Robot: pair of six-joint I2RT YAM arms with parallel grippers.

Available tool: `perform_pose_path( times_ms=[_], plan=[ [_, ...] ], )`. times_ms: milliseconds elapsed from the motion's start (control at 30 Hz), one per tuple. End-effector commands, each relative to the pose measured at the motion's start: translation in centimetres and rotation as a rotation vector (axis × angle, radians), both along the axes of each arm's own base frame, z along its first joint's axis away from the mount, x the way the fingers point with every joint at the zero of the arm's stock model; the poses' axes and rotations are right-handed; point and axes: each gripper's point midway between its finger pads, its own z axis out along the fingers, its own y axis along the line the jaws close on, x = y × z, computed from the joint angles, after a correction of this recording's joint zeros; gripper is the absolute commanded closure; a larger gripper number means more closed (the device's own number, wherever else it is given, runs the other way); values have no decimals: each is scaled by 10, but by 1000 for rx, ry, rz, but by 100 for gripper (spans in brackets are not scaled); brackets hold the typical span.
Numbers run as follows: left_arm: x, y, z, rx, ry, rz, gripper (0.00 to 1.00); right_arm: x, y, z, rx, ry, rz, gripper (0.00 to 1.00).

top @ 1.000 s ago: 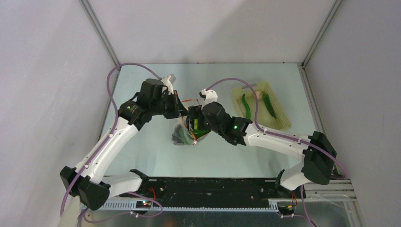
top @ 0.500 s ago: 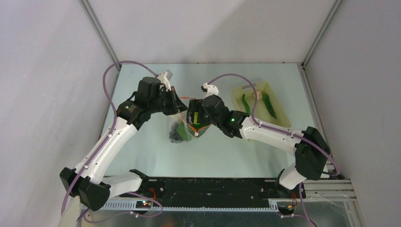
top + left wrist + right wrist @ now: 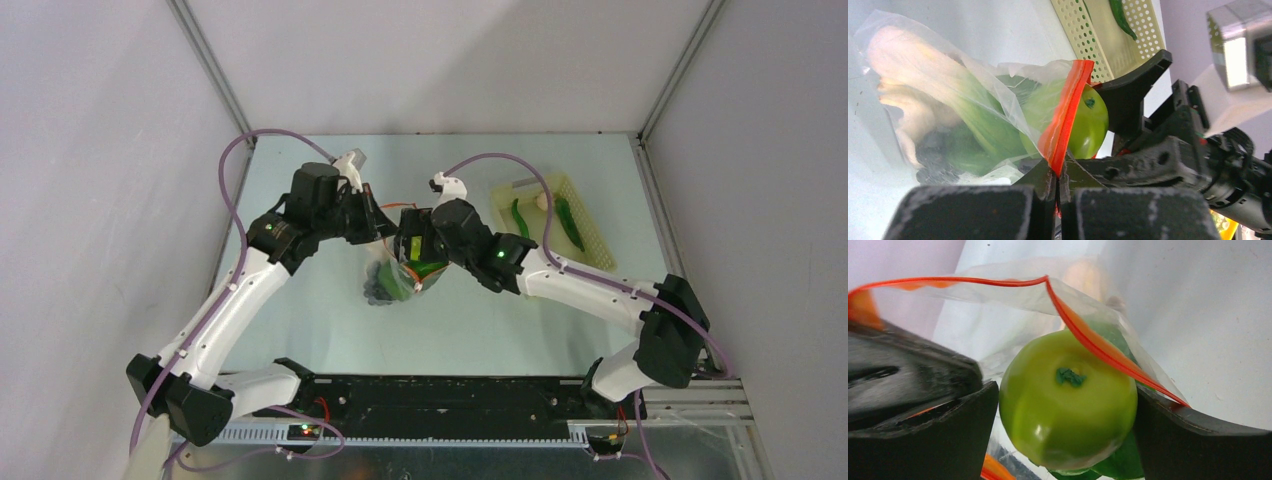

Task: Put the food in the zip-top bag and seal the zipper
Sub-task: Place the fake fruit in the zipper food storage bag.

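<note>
Right claw, jaws spread wide, flanks the green apple lodged in the bag mouth at frame centre, directly ahead; left claw is clamped on the orange zipper.

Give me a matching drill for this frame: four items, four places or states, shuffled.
Items
1. green apple
2. left gripper
3. long green peppers
4. bok choy

Places or states
A. in the pale yellow basket
B. inside the zip-top bag
C. at the bag's mouth, between the fingers of the right gripper
D. shut on the zipper

Pairs: 1-C, 2-D, 3-A, 4-B.
</note>
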Motion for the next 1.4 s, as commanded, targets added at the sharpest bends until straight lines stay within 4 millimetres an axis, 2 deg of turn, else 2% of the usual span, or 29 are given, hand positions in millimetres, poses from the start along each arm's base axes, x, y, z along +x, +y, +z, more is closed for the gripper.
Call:
perform_pose_path(
  times_ms=[0, 67, 233, 367, 433, 467, 500, 533, 567, 800, 900, 1033, 1067, 1100, 1133, 1167, 1200, 1233, 1267, 1367],
  plan=[
    [-17, -19, 17, -89, -3, -101, 99, 4, 9, 81, 190, -116, -13, 1],
    [-18, -20, 18, -95, -4, -106, 99, 4, 9, 79, 181, -109, -15, 1],
    [-17, -20, 18, -95, -5, -106, 99, 7, 15, 89, 188, -123, -12, 1],
    [-18, -22, 19, -101, -5, -113, 99, 18, 16, 91, 136, -138, -47, 1],
    [-18, -22, 18, -107, -1, -117, 99, 30, 20, 76, 47, -121, -70, 0],
    [-19, -23, 19, -111, 0, -122, 99, 32, 17, 80, 2, -115, -85, 1],
    [-20, -24, 19, -115, 0, -127, 99, 33, 16, 61, -67, -84, -85, 1],
    [-20, -24, 20, -118, 0, -129, 99, 36, 18, 68, -71, -92, -96, 1],
    [-21, -24, 21, -121, -3, -132, 99, 37, 20, 58, -100, -81, -96, 2],
    [-22, -25, 23, -130, -6, -134, 99, 57, 12, 47, -135, -122, -201, 13],
    [-23, -26, 24, -136, -7, -140, 99, 62, 14, 48, -108, -137, -209, 20],
    [-24, -26, 25, -141, -7, -148, 99, 60, 18, 56, -13, -168, -190, 24],
    [-25, -27, 25, -143, -6, -153, 99, 61, 17, 62, 17, -174, -193, 25],
    [-25, -27, 25, -143, -8, -154, 99, 60, 19, 61, 43, -173, -183, 25],
    [-25, -28, 25, -145, -7, -157, 99, 62, 18, 73, 95, -187, -188, 25],
    [-26, -28, 25, -146, -5, -159, 99, 60, 18, 65, 103, -174, -175, 25],
    [-26, -28, 25, -148, -5, -163, 99, 63, 16, 75, 155, -179, -186, 25],
    [-26, -29, 25, -149, -4, -165, 99, 61, 17, 69, 165, -163, -167, 25],
    [-26, -29, 25, -151, -3, -169, 99, 64, 17, 77, 213, -172, -172, 25],
    [-27, -30, 24, -152, 5, -177, 98, 62, 21, 78, 260, -162, -133, 25]
  ],
)
